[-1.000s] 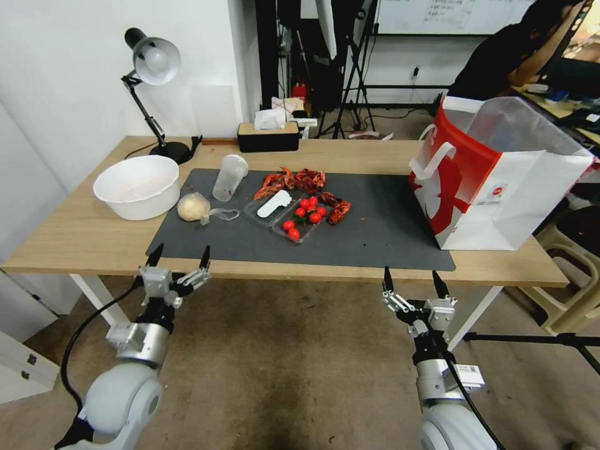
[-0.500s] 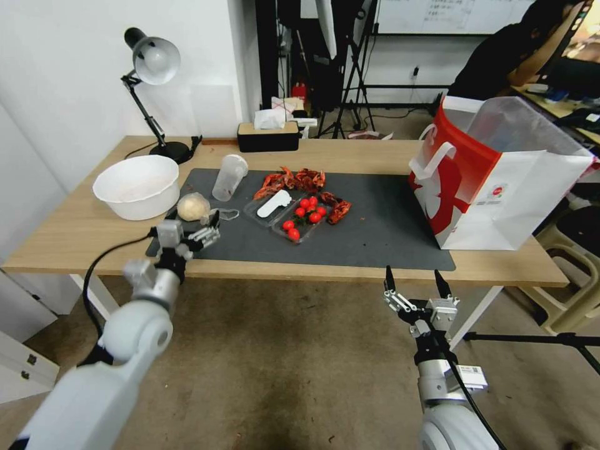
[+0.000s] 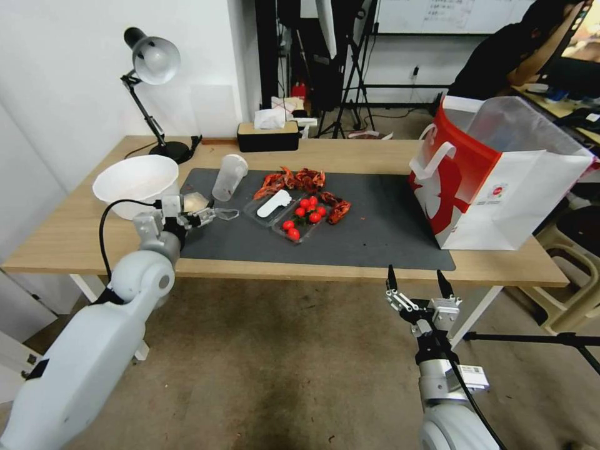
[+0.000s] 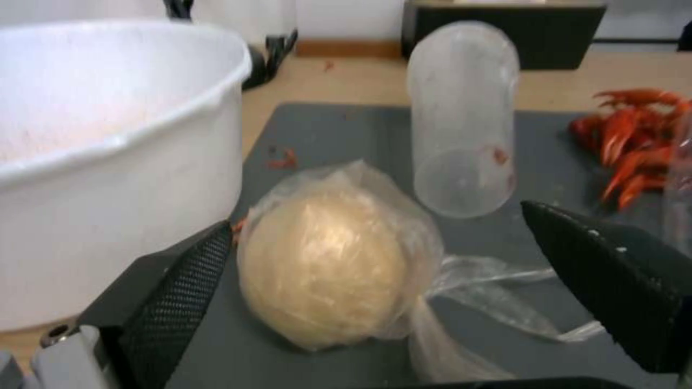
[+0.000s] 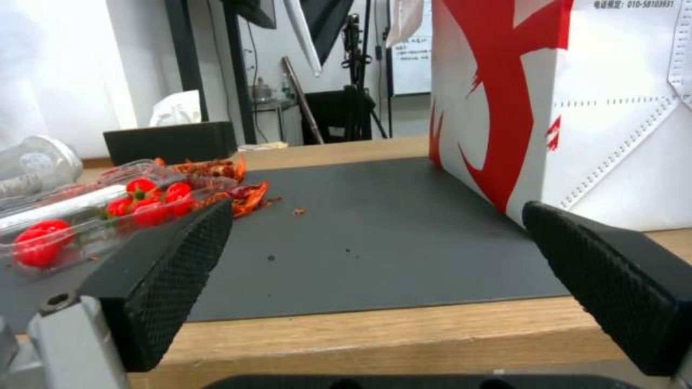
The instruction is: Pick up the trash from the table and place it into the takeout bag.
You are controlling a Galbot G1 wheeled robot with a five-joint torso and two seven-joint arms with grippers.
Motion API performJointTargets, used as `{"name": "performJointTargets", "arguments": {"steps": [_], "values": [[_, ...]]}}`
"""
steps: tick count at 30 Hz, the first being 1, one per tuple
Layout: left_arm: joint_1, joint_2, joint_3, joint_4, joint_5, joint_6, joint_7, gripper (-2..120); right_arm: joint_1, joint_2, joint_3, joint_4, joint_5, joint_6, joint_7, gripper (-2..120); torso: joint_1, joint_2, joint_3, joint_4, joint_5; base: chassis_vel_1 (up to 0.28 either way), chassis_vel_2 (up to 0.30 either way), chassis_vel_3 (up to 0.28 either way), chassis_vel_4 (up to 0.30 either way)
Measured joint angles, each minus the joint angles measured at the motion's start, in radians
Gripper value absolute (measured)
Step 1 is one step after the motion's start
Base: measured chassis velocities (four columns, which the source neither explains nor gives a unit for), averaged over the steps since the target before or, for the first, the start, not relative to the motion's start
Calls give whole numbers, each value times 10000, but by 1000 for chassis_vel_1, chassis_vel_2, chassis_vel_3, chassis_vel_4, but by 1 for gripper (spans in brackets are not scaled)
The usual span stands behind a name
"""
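The trash lies on the dark mat (image 3: 375, 231) of the table (image 3: 81, 237). A pale ball wrapped in plastic (image 3: 195, 201) (image 4: 324, 265) sits between the fingers of my open left gripper (image 3: 199, 210) (image 4: 378, 216), close to one finger (image 4: 180, 292) and clear of the other. Beyond it a clear plastic cup (image 3: 229, 177) (image 4: 461, 119) lies on its side. A clear container (image 3: 294, 215) (image 5: 94, 210) holds red tomatoes, with red shells (image 3: 294, 180) behind it. The takeout bag (image 3: 494, 181) (image 5: 577, 97) stands open at the right. My right gripper (image 3: 414, 284) (image 5: 375, 208) hangs open in front of the table's front edge.
A white bowl (image 3: 134, 181) (image 4: 94, 146) stands right beside the ball, just off the mat's left edge. A desk lamp (image 3: 153, 62) and a black tissue box (image 3: 269, 134) stand at the back. Bare mat lies between the container and the bag.
My left arm has reached forward over the mat, bringing its open fingers around the wrapped ball. The right arm has barely moved.
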State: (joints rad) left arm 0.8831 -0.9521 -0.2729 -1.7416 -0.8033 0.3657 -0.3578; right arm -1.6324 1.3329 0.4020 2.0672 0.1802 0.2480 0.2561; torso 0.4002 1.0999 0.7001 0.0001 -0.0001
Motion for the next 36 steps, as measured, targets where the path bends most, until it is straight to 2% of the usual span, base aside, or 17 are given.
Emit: {"name": "performJointTargets", "arguments": {"steps": [4, 9, 11, 15, 18, 19, 21, 26, 29, 32, 34, 36], "values": [[-510, 29, 313, 672, -337, 400, -183, 100, 2, 22, 11, 0, -8, -2, 6, 100, 0, 0, 0, -1, 1, 0, 0, 0, 0], [-890, -44, 535, 1406, -348, 449, -191, 100, -2, 9, 51, 9, -12, -3, 28, 100, -2, 0, -1, 0, 0, 0, 0, 0, 0], [-938, -59, 560, 1489, -346, 448, -191, 100, -5, 5, 64, 9, -12, -3, 30, 100, -3, 0, -1, -1, 0, 0, 0, 0, 0], [-1054, -91, 627, 1747, -323, 427, -183, 93, -23, -4, 71, 8, -13, -1, 33, 100, -2, 0, -1, -1, 0, 0, 0, 0, 0], [-1094, -97, 655, 1863, -299, 401, -170, 79, -19, -13, 71, -9, -12, 9, 35, 100, -2, 0, -2, 0, 1, 0, 0, 0, 0], [-1094, -97, 655, 1863, -299, 401, -170, 79, -19, -13, 71, -9, -12, 9, 35, 100, -2, 0, -2, 0, 1, 0, 0, 0, 0], [-1116, -102, 673, 1915, -280, 386, -160, 68, -8, -23, 71, -37, -13, 15, 36, 100, -2, 0, -2, 0, 2, 0, 0, 0, 0], [-1127, -105, 689, 1963, -252, 373, -147, 57, -1, -29, 69, -50, -11, 19, 36, 100, -2, 0, -1, -1, 1, 0, 0, 0, 0], [-1126, -104, 691, 1980, -165, 342, -99, 39, 4, -39, 66, -85, -6, 29, 36, 100, -2, 1, -2, -1, 1, 0, 0, 0, 0], [-1093, -100, 689, 1992, 34, 259, 43, 32, 6, -50, 65, -91, -2, 33, 36, 100, -2, 0, -2, -1, 1, 0, 0, 0, 0], [-1051, -90, 679, 1999, 188, 176, 135, 21, 10, -58, 63, -95, 0, 35, 37, 100, -2, 0, -2, -1, 0, 0, 0, 0, 0], [-1025, -77, 666, 1998, 238, 147, 168, 17, 12, -60, 60, -99, 1, 36, 36, 100, -3, 0, -1, -1, 1, 0, 0, 0, 0]]}}
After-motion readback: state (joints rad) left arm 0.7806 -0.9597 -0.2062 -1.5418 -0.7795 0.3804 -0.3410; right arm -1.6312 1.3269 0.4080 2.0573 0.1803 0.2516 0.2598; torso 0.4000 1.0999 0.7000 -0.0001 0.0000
